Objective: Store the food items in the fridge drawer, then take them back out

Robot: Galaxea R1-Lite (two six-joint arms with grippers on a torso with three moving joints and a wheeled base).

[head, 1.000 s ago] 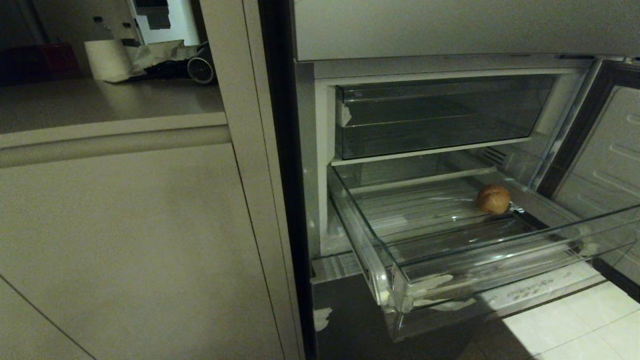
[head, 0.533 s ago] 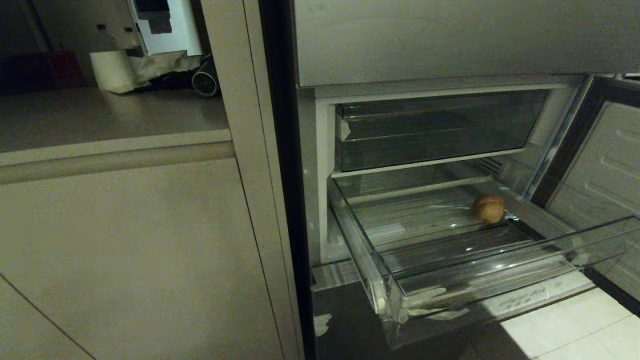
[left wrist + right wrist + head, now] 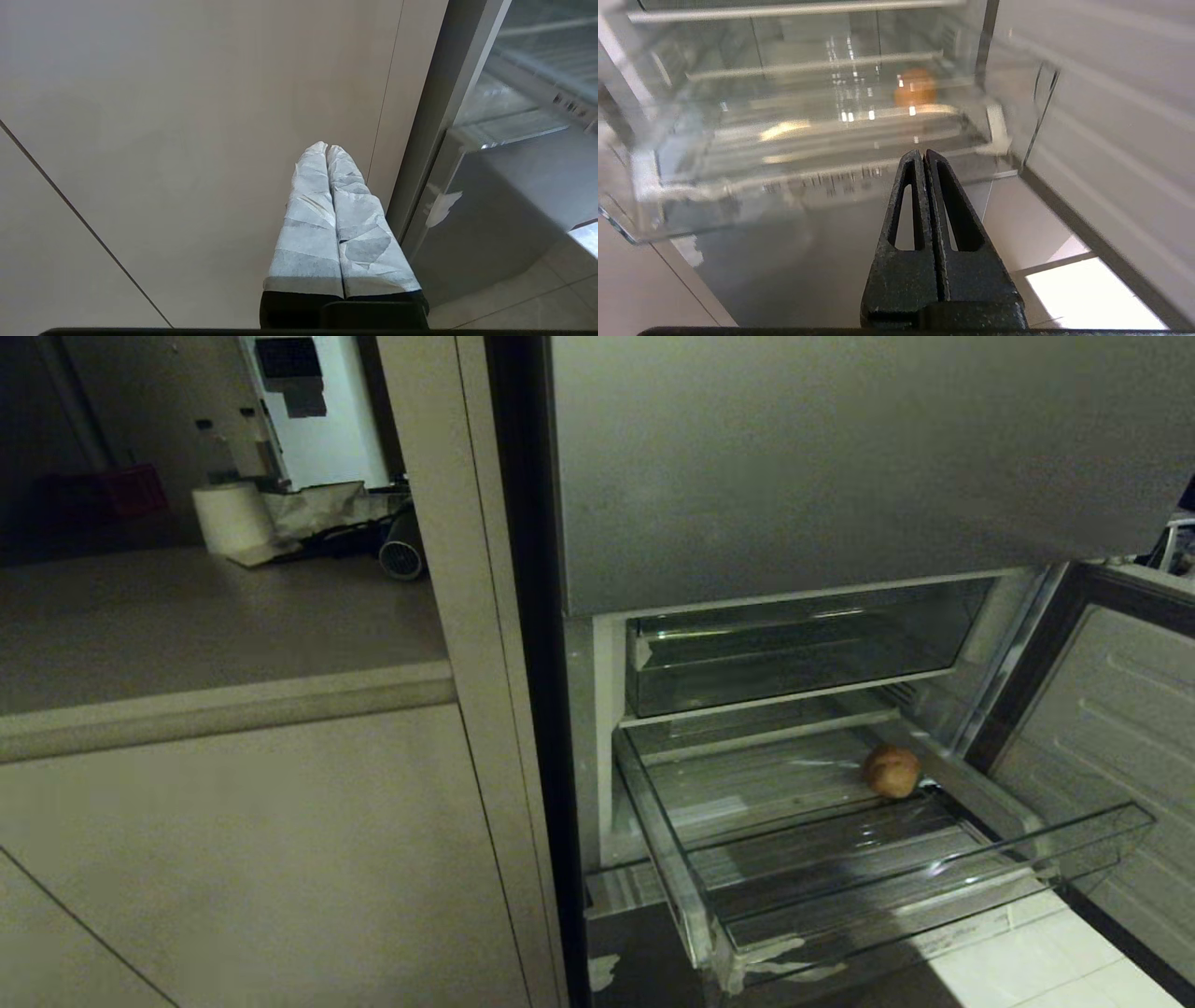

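Note:
The clear fridge drawer (image 3: 934, 882) (image 3: 714, 191) is pulled out of the open fridge. One round tan-brown food item (image 3: 891, 772) (image 3: 915, 88) lies on its ribbed floor, toward the back right. Neither arm shows in the head view. My right gripper (image 3: 923, 152) is shut and empty, hanging in front of and below the drawer's lettered front lip. My left gripper (image 3: 327, 145), its fingers wrapped in pale tape, is shut and empty in front of the beige cabinet door, left of the fridge's edge.
A shallower smoky bin (image 3: 794, 653) sits above the drawer, under a grey steel door panel (image 3: 840, 457). The open fridge door (image 3: 1111, 784) stands at the right. A beige counter (image 3: 187, 625) at the left carries a paper roll (image 3: 231, 518). Pale floor tiles (image 3: 1027, 971) lie below.
The whole head view has shifted downward as the camera rose: more of the steel panel and counter top shows, and the drawer with the food item sits lower. The food item itself has not moved.

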